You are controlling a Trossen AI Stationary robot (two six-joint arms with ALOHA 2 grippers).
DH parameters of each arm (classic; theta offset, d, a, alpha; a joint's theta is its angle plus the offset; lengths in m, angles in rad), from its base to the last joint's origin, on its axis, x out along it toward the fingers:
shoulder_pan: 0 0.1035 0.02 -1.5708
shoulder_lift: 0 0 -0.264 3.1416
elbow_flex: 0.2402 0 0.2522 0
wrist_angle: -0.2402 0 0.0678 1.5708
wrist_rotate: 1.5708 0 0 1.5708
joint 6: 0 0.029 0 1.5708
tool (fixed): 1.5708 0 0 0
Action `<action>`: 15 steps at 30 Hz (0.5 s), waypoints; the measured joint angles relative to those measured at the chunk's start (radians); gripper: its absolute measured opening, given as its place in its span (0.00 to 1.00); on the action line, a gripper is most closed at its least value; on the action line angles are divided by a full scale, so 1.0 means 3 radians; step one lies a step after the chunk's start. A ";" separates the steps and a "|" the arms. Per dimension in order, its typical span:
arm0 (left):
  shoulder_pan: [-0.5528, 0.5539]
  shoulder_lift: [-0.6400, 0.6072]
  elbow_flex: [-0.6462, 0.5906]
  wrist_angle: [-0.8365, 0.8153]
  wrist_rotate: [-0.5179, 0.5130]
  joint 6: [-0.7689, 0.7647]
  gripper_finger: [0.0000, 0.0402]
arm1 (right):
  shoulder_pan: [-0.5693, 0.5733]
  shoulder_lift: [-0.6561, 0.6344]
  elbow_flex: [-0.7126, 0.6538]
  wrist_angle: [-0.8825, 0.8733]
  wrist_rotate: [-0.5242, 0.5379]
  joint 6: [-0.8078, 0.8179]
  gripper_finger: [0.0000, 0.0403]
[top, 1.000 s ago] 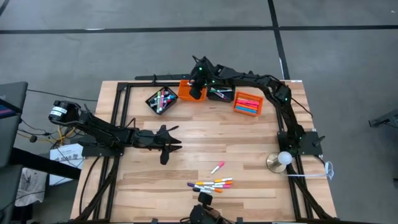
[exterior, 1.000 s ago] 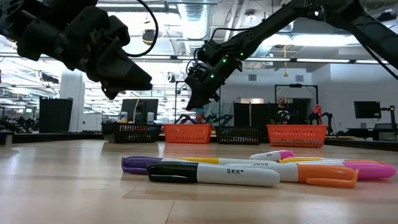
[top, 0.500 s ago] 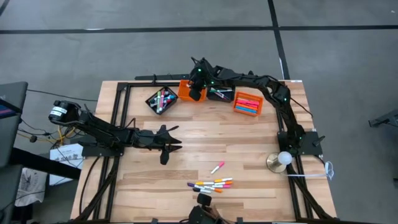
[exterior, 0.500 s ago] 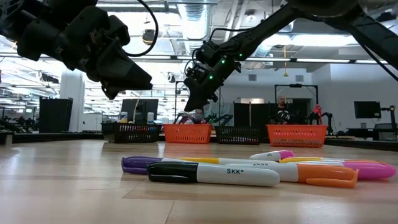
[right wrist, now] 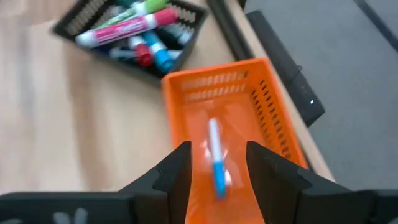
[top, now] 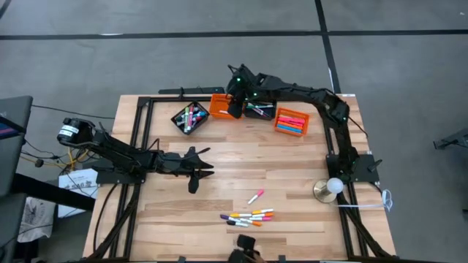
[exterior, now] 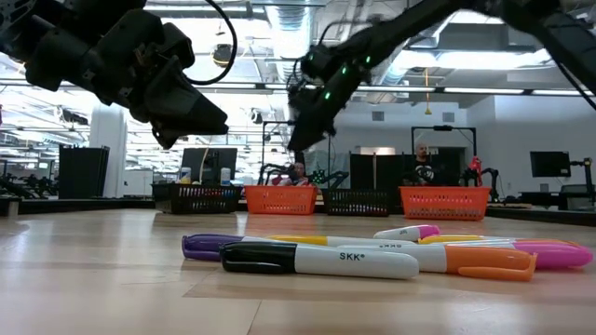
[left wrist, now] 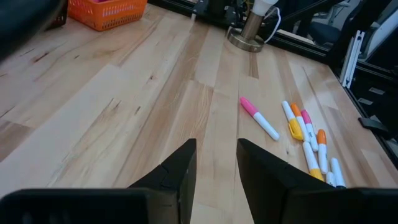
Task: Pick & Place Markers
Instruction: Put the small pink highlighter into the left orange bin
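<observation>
The right gripper (top: 235, 108) hangs above the far edge of the table (top: 241, 168), over an orange bin (right wrist: 221, 124), with its two fingers (right wrist: 171, 171) spread apart and nothing between them. Inside that bin lies a single white marker with a blue cap (right wrist: 216, 158), apart from the fingers. Just beside it sits a black bin (right wrist: 134, 34) holding several markers in pink, green, blue and red. Farther along the same edge stand another black bin (top: 258, 110) and a second orange bin (top: 291, 122) filled with pink and orange markers. The left gripper (top: 196, 172) waits over the middle of the table, its fingers (left wrist: 180, 171) parted and empty. Near the front edge a loose pink-capped marker (top: 255, 196) lies by itself, and close to it a small cluster of markers (top: 248, 216) rests on the wood, touching one another, in purple, black, orange, yellow and pink.
</observation>
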 joint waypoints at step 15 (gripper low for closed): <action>-0.0002 0.0000 -0.0001 0.0149 0.0002 -0.0011 0.29 | 0.0822 -0.2013 -0.1534 0.0132 -0.0070 0.0104 0.34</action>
